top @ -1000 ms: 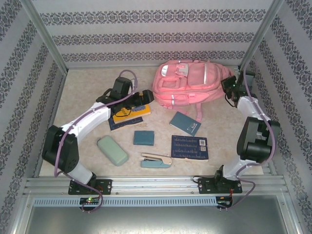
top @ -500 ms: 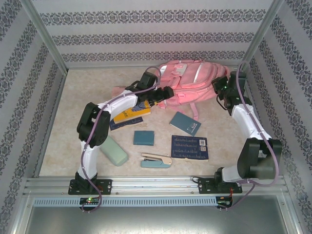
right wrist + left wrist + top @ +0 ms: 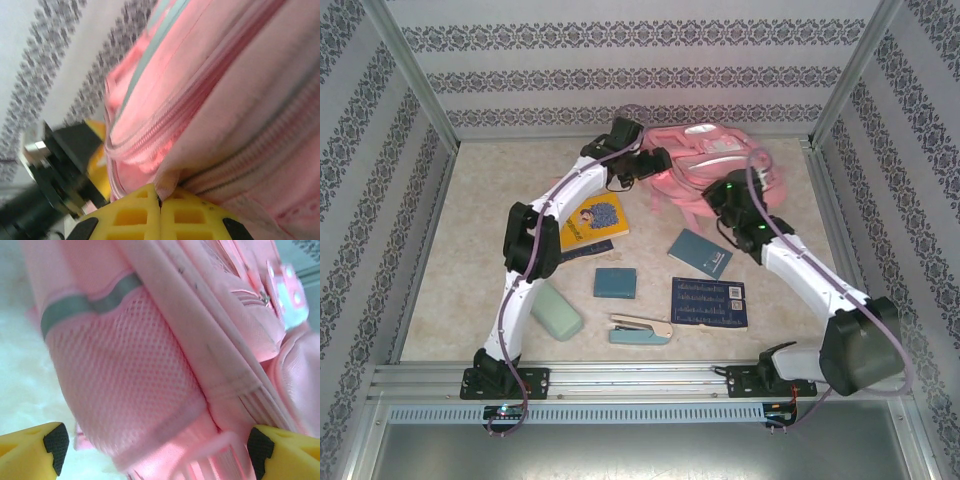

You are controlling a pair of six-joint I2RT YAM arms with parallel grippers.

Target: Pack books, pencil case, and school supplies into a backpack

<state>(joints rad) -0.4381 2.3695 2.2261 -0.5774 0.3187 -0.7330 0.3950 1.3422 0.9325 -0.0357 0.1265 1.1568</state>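
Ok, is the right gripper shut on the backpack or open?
Shut: the right gripper has its yellow fingers pressed together, pinching a fold of the backpack.

Top cam high, from rear; both wrist cams close on backpack [image 3: 715,150].

Table [image 3: 470,200]: beige marbled surface, level. Wall panels [image 3: 620,60] enclose three sides, pale with horizontal bands of dark floral pattern; the same pattern appears blurred in the right wrist view. Metal posts [image 3: 410,72] stand at the rear corners. A ribbed aluminium rail [image 3: 640,380] runs along the near edge, with a slotted strip [image 3: 640,412] just below.
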